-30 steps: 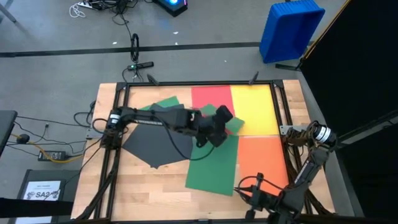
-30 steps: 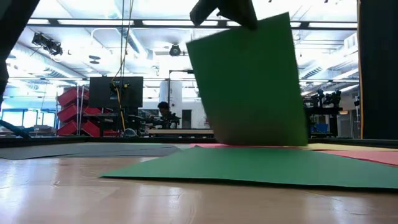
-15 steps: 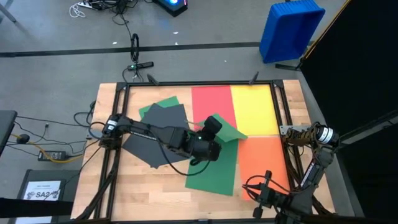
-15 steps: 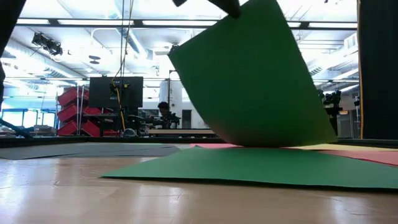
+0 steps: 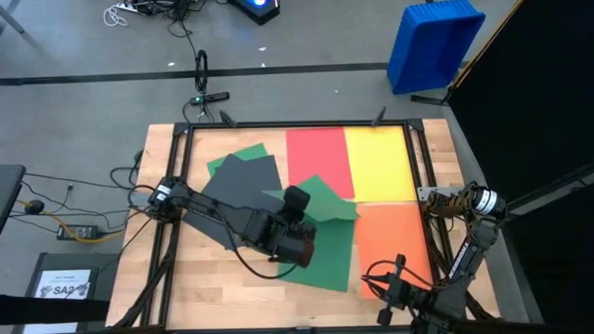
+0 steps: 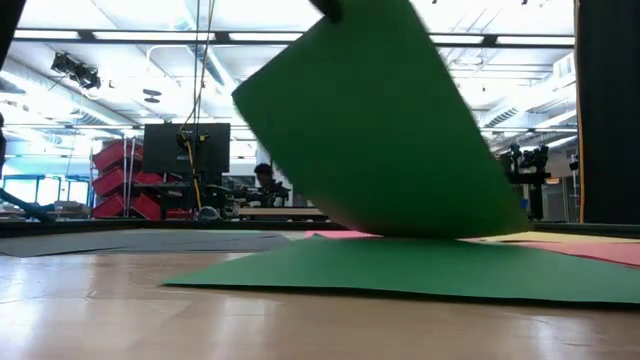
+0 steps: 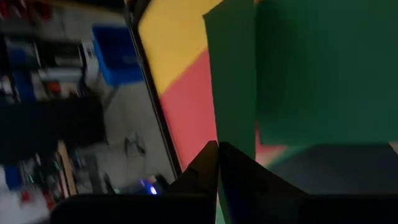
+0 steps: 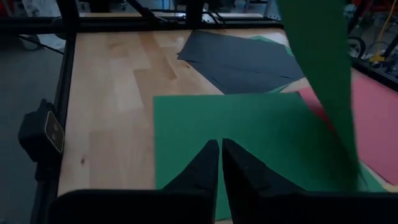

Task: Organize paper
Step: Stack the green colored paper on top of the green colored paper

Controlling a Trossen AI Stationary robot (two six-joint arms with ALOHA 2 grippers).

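A: Right, we start at our left gripper [image 7: 217, 163]: its fingers are pinched flat on the edge of a green sheet [image 5: 320, 197], which hangs lifted and tilted over the middle of the table [image 5: 218, 278].

B: Why do we hold it by the edge?

A: We judge that a thin sheet can only be taken there, and lifting one side lets it swing over the flat green sheet [image 5: 327, 250] lying below, likely so the two greens can be stacked.

B: And the arm?

A: The left arm [image 5: 218, 211] reaches from its base at the left edge across the dark grey sheet [image 5: 237, 199] to the centre, wrist bent over the lower green sheet. From table height the lifted sheet stands steeply, its bottom edge at or near the sheets below.

B: The rest of the paper?

A: The red sheet [image 5: 314, 153] and yellow sheet [image 5: 379, 162] lie side by side at the far edge, the orange sheet [image 5: 394, 237] below the yellow, and another green sheet [image 5: 243, 156] peeks from under the dark grey.

B: Our other arm?

A: The right gripper [image 8: 220, 163] waits at the near right corner, fingers closed on nothing.
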